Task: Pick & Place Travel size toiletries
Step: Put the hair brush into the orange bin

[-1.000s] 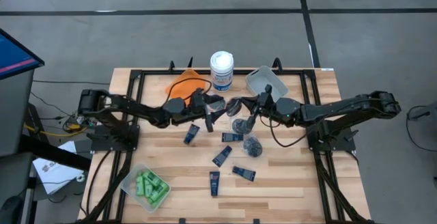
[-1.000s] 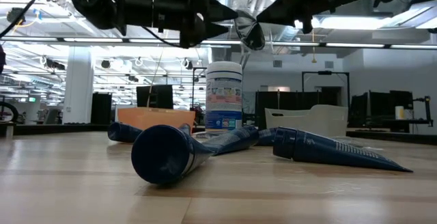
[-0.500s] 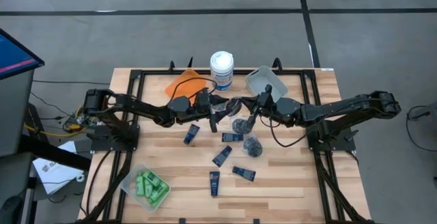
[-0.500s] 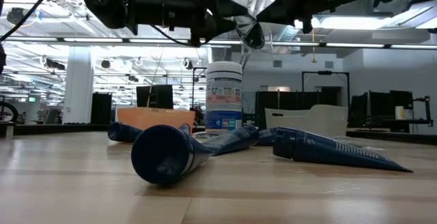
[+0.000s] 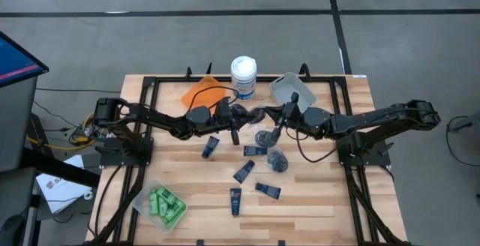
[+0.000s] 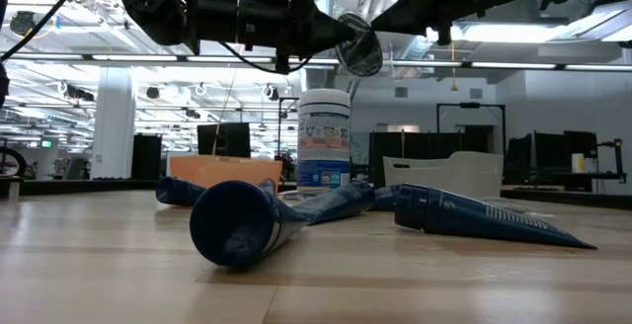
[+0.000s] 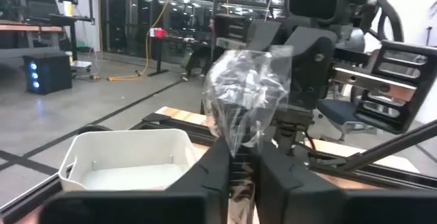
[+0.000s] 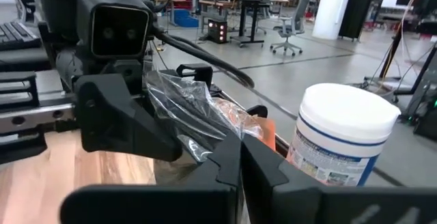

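No text can be read (the white tub's (image 8: pixel 339 138) label is too blurred).

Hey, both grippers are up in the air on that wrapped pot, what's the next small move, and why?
Probably the right gripper should ease open and let go. It and the left gripper both pinch the clear wrap of the wrapped pot in mid-air above the table. The left grip looks closed, so it can likely carry the pot alone.
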Tool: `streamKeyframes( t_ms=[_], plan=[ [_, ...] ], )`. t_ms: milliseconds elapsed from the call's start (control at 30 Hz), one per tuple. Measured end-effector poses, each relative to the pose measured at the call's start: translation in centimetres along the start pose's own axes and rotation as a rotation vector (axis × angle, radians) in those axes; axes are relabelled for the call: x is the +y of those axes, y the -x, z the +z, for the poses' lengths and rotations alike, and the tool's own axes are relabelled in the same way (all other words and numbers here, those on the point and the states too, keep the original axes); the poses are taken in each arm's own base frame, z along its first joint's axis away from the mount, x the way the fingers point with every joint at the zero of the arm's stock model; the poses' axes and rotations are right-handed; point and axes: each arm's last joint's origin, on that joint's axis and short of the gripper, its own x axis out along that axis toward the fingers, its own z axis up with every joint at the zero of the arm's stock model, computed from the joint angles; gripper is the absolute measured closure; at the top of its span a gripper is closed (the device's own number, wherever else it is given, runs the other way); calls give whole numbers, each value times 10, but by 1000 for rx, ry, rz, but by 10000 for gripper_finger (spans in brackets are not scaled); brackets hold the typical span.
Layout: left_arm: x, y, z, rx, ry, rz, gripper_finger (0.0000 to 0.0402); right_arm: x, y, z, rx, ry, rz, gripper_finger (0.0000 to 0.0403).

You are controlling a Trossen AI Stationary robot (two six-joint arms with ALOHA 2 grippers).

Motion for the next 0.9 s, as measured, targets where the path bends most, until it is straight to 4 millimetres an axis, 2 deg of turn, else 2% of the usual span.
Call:
streamKeyframes(
  t_ms=[100,233,333,467,700,900],
  plan=[
    [0,0,0,0,-5,-1,382,1,1,0,0,38,4,403],
    [1,0,0,-2,-7,44,371,1,1,-1,13,113,6,392],
    [3,1,0,13,-34,99,375,2,3,-4,51,198,16,357],
    [8,8,9,77,-64,199,381,5,7,-5,65,229,-16,293],
    [12,39,37,194,-148,454,381,11,14,-5,76,283,-33,194],
    [21,64,42,312,-186,665,381,13,16,-7,88,294,-40,169]
  ],
)
